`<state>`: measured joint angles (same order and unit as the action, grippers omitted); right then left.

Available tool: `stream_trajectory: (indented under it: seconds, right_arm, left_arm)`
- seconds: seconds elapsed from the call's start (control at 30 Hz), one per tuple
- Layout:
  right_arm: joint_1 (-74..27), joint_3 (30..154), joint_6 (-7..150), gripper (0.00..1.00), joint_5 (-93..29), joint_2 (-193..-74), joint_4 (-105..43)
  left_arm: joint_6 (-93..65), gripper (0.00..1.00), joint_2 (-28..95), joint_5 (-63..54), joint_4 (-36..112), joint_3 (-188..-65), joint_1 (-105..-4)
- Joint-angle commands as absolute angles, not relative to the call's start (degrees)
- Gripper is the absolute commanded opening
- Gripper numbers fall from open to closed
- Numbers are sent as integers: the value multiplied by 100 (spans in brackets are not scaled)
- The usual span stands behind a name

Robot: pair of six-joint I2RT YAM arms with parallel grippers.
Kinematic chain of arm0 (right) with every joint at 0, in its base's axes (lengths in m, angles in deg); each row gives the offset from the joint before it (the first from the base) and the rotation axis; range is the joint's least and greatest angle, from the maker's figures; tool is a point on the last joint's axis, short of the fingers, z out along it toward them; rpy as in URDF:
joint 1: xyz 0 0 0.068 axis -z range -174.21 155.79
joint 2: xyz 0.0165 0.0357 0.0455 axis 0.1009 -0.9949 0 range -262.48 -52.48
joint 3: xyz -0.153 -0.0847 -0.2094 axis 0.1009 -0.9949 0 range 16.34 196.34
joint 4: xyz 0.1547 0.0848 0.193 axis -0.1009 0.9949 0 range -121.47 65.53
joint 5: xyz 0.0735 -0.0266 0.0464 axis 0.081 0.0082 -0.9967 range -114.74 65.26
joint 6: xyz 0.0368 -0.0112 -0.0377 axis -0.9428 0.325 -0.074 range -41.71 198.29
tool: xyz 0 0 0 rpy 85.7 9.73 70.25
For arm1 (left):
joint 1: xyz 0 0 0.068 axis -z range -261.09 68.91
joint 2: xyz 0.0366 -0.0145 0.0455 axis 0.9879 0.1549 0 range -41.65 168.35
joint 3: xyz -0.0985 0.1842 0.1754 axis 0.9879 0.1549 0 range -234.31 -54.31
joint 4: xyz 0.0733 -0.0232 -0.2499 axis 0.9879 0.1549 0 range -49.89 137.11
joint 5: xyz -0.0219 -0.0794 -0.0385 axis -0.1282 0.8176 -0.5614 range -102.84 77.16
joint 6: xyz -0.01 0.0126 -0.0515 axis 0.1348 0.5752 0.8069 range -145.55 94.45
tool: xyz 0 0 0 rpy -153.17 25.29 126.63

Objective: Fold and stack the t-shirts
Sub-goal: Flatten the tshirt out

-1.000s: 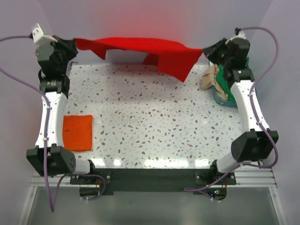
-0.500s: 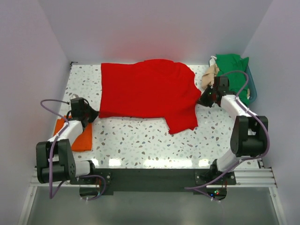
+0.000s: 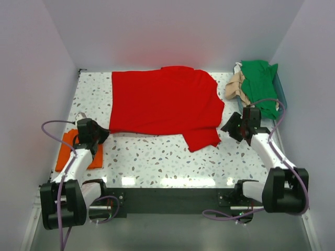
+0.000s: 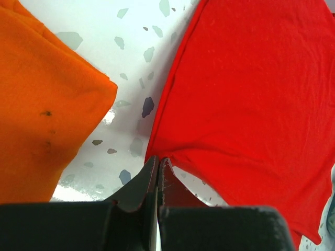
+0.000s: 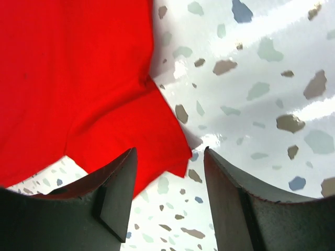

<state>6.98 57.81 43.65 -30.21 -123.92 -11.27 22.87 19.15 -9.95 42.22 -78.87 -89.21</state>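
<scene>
Left claw [image 4: 158, 163]: low at the near-left side of the table [image 3: 157, 157], fingers pressed together. The near-left corner of the red t-shirt [image 3: 162, 102] runs to a point right at the tips, so I read it as pinched there. From the wrist camera the red cloth [image 4: 251, 94] fans away to the right, and bare speckled tabletop separates it from the orange tee [image 4: 42, 104] on the left.

Orange tee [image 3: 78, 151]: folded flat at the near-left edge, partly under the left arm.

Red t-shirt: spread over the far half of the table, mostly flat, one sleeve hanging toward the near-right.

Right claw [image 5: 168, 154]: fingers spread wide, low over the table just beside that sleeve. The tip of the red cloth [image 5: 78, 78] lies on the table beyond the two fingertips, not yet between them; neither presses on it.

Far-right corner: green tee [image 3: 259, 83] and tan tee [image 3: 235, 86] bunched together in and over the teal basket [image 3: 281, 91], well apart from both claws.
</scene>
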Motion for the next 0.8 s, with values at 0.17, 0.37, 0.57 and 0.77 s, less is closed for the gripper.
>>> stream_trajectory:
  seconds: [0.17, 0.37, 0.57, 0.77]
  right_arm:
    - [702, 5088, 4260, 56, -3071, -12130, -1380]
    - [623, 4877, 4093, 56, -3265, -12306, -1714]
    - [334, 4789, 3821, 56, -3335, -12552, -2074]
    - [280, 4736, 3672, 24, -3431, -12737, -2312]
  left_arm:
    - [2129, 1, 1610, -1082, 4424, -7857, -8953]
    - [2121, 1, 1531, -1100, 4459, -7778, -8962]
    - [2085, 1, 1495, -1117, 4459, -7699, -8953]
    - [2050, 0, 1434, -1152, 4512, -7602, -8953]
